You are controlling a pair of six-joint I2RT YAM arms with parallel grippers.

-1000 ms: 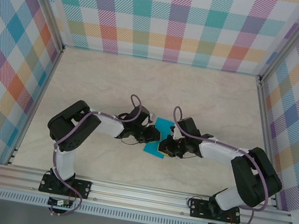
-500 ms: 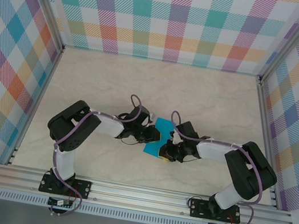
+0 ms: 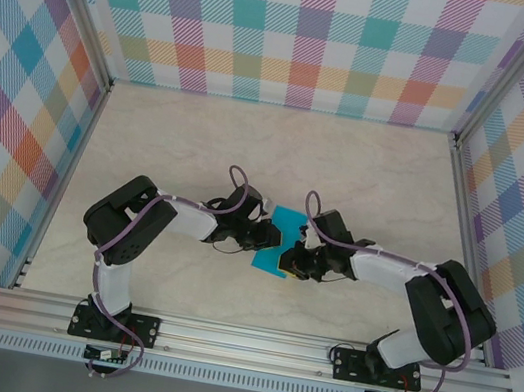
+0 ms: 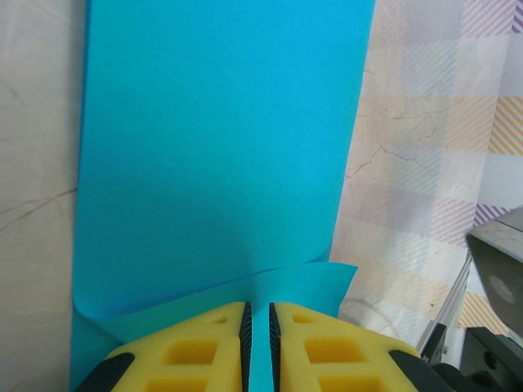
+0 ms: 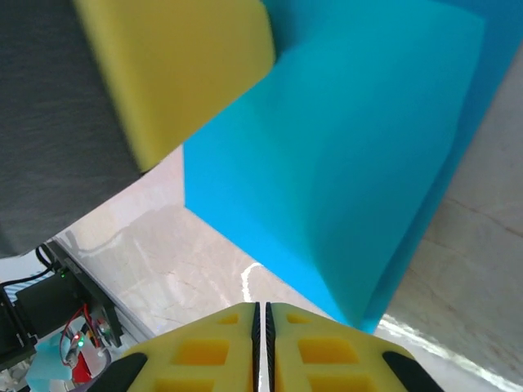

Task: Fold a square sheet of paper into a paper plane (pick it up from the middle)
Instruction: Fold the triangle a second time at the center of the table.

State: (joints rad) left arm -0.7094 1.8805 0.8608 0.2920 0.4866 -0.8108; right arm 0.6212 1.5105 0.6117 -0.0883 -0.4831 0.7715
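Right arm [image 3: 381, 268] shifted; sheet [image 4: 221, 147] pinched in left jaws.

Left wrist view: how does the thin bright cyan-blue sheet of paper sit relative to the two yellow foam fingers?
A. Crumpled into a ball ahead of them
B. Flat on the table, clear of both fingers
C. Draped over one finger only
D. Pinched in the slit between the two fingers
D: the bright cyan-blue sheet of paper runs down into the narrow slit of the left gripper, clamped between its yellow foam fingers, with its near edge curling beside them.
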